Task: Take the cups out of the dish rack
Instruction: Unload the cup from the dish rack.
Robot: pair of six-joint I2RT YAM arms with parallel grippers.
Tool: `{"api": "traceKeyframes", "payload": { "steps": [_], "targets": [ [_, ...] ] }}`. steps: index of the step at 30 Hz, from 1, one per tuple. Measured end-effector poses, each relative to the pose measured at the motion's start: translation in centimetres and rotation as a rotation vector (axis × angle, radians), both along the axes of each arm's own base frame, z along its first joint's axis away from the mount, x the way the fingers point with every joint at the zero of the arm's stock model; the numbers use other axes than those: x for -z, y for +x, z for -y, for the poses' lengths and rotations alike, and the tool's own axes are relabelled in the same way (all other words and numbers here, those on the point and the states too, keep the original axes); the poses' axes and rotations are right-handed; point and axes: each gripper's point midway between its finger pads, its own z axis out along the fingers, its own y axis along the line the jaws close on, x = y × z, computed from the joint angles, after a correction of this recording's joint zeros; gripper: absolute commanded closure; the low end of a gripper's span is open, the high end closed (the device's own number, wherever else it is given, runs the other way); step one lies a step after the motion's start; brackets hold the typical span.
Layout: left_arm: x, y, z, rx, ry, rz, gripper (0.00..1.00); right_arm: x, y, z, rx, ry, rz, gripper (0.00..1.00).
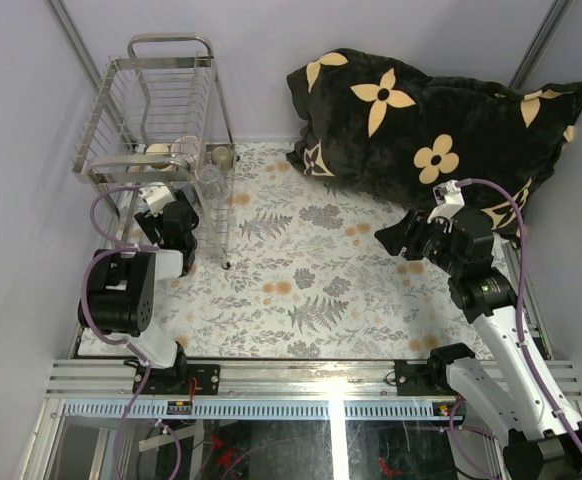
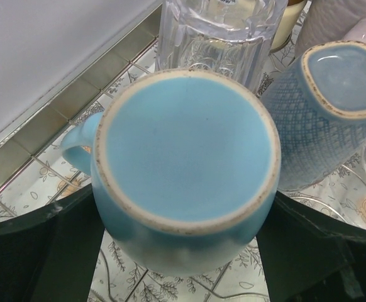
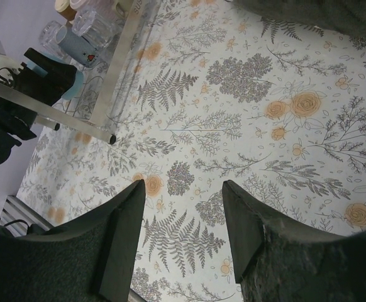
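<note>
The silver wire dish rack [image 1: 151, 110] stands at the far left. My left gripper [image 1: 176, 215] reaches into its lower tier. In the left wrist view its fingers [image 2: 57, 251] press both sides of a light blue mug [image 2: 186, 157], which shows its base with the handle to the left. Behind the mug stand a clear glass [image 2: 217, 31], a blue textured cup [image 2: 324, 119] and a pale mug [image 2: 346, 22]. Cups also show in the rack from above [image 1: 185, 148]. My right gripper [image 3: 183, 195] is open and empty over the floral cloth, far from the rack.
A large black pillow with cream flowers [image 1: 441, 120] lies at the back right, just behind my right gripper [image 1: 396, 238]. The rack's frame and leg [image 3: 117, 69] show in the right wrist view. A floral cloth [image 1: 311, 280] covers the table.
</note>
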Motion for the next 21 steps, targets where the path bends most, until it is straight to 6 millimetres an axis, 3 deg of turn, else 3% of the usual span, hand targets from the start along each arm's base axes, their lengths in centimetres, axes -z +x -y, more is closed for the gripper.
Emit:
{"api": "traceKeyframes", "payload": {
  "steps": [12,21],
  "targets": [
    [-0.3,-2.5,0.5,0.016,-0.041,-0.025,0.83,-0.7,-0.4,0.0,-0.003,0.006,0.027,0.41],
    [-0.8,-3.0,1.8,0.059,-0.076,-0.019,0.84,-0.9,-0.9,0.1,-0.007,0.011,0.042,0.41]
  ]
}}
